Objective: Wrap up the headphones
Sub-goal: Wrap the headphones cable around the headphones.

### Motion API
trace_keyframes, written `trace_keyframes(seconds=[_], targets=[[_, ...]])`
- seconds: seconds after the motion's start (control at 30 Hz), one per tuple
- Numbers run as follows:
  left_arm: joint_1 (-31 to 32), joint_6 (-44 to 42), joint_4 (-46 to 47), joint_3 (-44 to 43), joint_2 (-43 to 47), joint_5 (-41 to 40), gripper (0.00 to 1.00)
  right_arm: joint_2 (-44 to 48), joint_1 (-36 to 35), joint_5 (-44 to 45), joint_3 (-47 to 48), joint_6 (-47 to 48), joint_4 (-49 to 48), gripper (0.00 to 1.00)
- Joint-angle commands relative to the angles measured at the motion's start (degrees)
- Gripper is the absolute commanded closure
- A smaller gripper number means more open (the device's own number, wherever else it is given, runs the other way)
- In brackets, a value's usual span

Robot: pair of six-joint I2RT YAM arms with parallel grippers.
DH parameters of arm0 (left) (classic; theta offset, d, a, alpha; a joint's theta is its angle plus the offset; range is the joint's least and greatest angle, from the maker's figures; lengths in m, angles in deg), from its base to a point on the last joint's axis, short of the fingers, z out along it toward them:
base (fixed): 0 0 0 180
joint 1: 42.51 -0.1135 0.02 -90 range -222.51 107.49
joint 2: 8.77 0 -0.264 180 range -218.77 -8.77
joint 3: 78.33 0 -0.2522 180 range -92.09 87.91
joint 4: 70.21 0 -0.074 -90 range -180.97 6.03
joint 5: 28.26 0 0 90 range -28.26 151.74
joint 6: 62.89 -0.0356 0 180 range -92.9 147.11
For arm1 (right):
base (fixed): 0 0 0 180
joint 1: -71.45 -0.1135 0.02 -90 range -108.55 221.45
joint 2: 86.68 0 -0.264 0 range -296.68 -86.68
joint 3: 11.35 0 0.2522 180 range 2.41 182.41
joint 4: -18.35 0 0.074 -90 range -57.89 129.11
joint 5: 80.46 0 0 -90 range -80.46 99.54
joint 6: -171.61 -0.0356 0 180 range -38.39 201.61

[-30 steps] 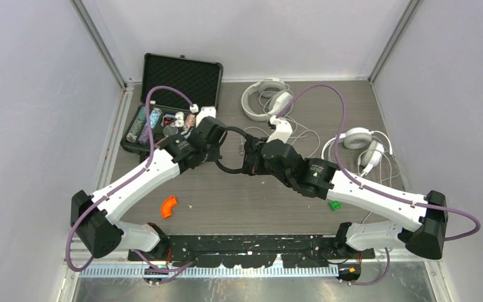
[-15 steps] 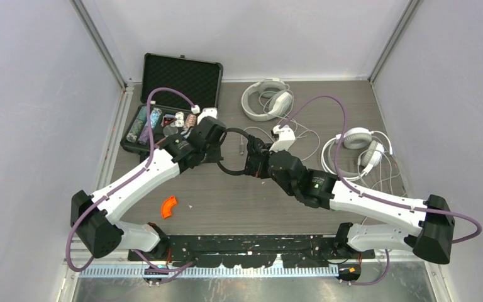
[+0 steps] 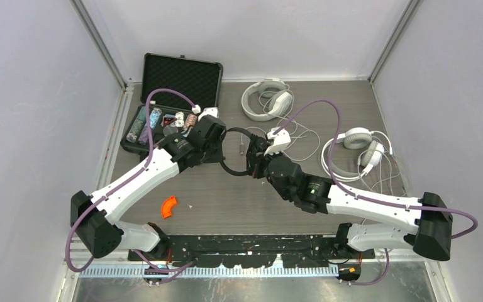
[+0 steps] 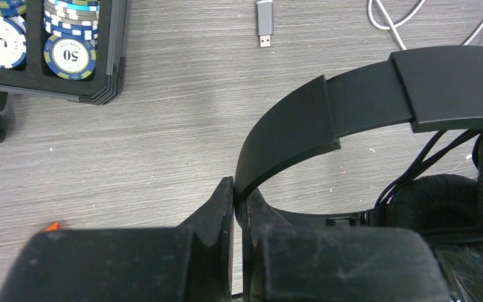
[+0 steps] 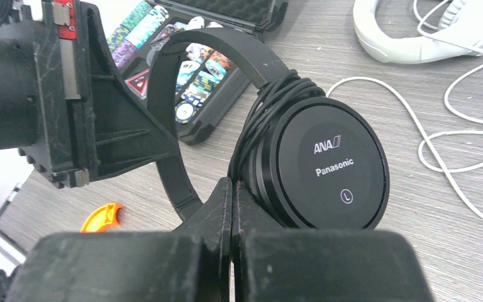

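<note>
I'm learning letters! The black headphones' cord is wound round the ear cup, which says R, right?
It says L, not R: the right wrist view shows that on the round ear cup of the slim black headphones. The thin black cord is wound round it.

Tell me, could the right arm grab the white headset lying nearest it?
Probably not yet: its end effector is shut on the black headphones. The white headset lies uncovered beside its forearm.

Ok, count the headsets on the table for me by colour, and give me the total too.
Black headset: 1
White headsets: 2, one at the far edge, one on the right side
Total: 3
</note>
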Motion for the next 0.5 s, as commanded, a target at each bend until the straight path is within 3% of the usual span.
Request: trace_keyframes(seconds=[0.0,0.47], targets=[[0.2,1.4,2.2,-3.1,2.1,2.9,1.0,-1.6,-0.7,5.5,-0.3,3.7,-4.5,1.0],[0.0,2.2,1.6,-3.7,1.9,4.4,1.0,4.9,-1.1,3.3,-7.6,9.8,-8.8,0.99]])
